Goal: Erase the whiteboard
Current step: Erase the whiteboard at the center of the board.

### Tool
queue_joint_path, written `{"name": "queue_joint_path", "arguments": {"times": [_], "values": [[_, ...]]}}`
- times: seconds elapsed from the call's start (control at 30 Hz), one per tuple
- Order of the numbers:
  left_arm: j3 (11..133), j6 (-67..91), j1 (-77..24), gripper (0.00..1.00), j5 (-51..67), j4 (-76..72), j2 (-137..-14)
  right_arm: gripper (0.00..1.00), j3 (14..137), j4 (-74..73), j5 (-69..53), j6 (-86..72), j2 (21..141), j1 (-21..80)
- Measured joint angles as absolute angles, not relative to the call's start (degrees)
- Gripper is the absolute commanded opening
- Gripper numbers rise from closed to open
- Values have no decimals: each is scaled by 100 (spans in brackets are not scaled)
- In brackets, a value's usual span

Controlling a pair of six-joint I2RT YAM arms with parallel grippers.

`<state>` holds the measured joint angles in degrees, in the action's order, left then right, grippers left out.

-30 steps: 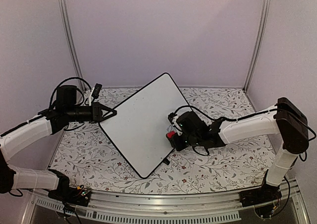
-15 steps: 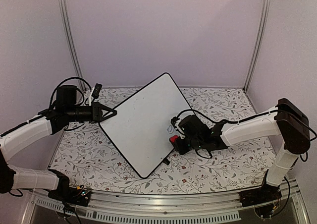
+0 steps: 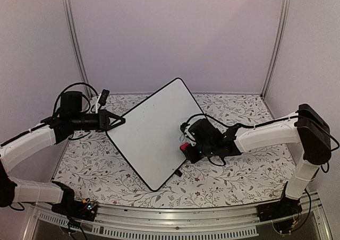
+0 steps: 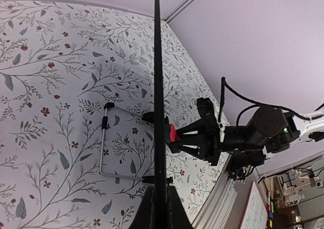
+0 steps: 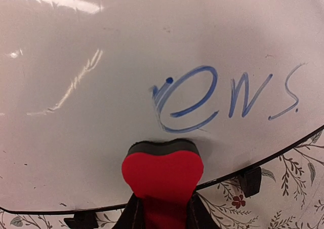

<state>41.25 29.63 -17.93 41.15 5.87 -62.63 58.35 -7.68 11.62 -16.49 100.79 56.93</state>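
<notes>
The whiteboard point(image 3: 151, 134) stands tilted on the flowered table, propped up on its edge. My left gripper point(image 3: 120, 121) is shut on the black frame at its left corner. In the left wrist view the whiteboard point(image 4: 157, 77) shows edge-on as a black line, clamped between my left gripper's fingers point(image 4: 150, 215). My right gripper point(image 3: 188, 149) is shut on a red eraser point(image 3: 184, 146) and presses it to the board's lower right part. In the right wrist view the eraser point(image 5: 162, 170), with its dark felt on the whiteboard point(image 5: 116, 56), sits just below blue handwriting point(image 5: 223, 94).
A bent wire stand point(image 4: 103, 148) props the board from behind, and black feet point(image 5: 249, 181) line its lower edge. Lilac walls with metal posts point(image 3: 74, 43) close in the table point(image 3: 234, 176). An aluminium rail point(image 3: 175, 229) runs along the near edge.
My right gripper slid the eraser a little down and right along the board, then came partly back up and left. The left arm and the board have not moved.
</notes>
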Motion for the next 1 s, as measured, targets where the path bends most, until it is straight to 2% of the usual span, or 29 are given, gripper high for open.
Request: {"name": "queue_joint_path", "arguments": {"times": [1.0], "values": [[4125, 2982, -1793, 0, 4112, 582, -6263, 0, 6831, -996, 1007, -1341, 10337, 5459]]}}
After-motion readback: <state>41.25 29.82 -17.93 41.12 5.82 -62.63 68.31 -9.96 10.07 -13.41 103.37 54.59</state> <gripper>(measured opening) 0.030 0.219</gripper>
